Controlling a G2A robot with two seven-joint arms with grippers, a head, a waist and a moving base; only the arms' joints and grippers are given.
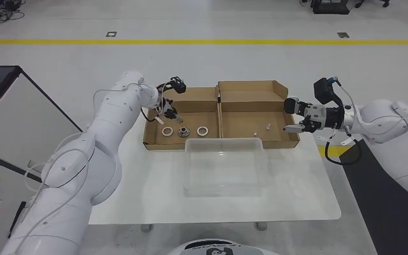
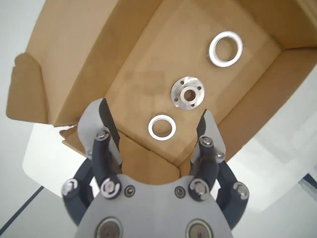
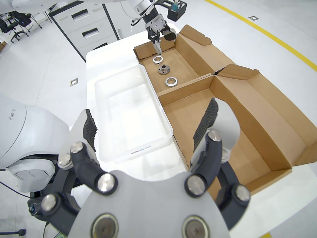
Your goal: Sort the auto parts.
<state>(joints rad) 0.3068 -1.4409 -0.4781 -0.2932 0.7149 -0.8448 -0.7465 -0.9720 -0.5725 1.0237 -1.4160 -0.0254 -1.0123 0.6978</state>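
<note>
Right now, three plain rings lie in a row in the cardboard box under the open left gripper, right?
Only the near ring and far ring are plain; the middle piece is a flanged hub, as the left wrist view shows. The rest holds: cardboard box, open left gripper.

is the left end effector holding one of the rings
No, the left end effector is open, and the nearest ring lies flat on the box floor.
</note>
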